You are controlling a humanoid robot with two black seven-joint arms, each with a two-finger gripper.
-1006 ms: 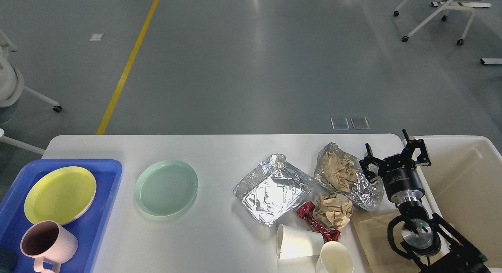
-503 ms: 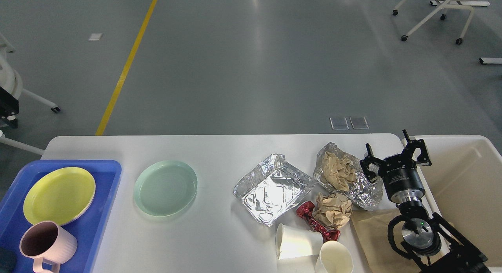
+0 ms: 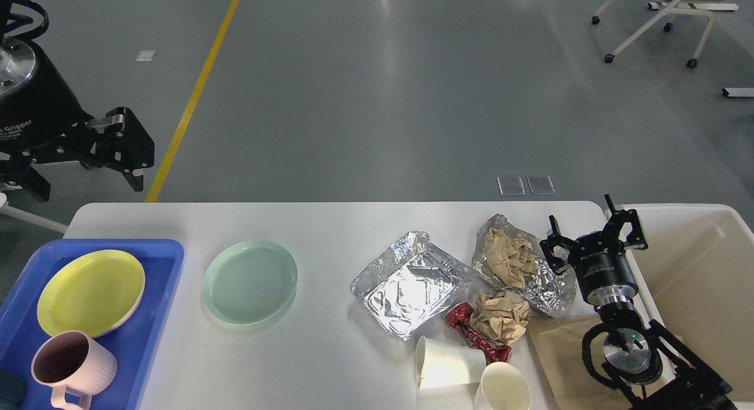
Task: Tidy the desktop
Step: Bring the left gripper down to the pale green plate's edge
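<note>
The white desktop holds a mint-green plate, an empty foil tray, crumpled foil with brown paper inside, a brown paper ball, a red wrapper, two white paper cups, one lying and one upright, and a brown paper sheet. My right gripper is open and empty, just right of the crumpled foil, at the table's right edge. My left gripper is open and empty, high above the table's far left corner.
A blue tray at the left holds a yellow plate and a pink mug. A cream bin stands against the table's right edge. Wheeled chairs stand on the grey floor at the far right and far left.
My left gripper has come into view at the upper left, open. My right gripper and the things on the table have not moved.
</note>
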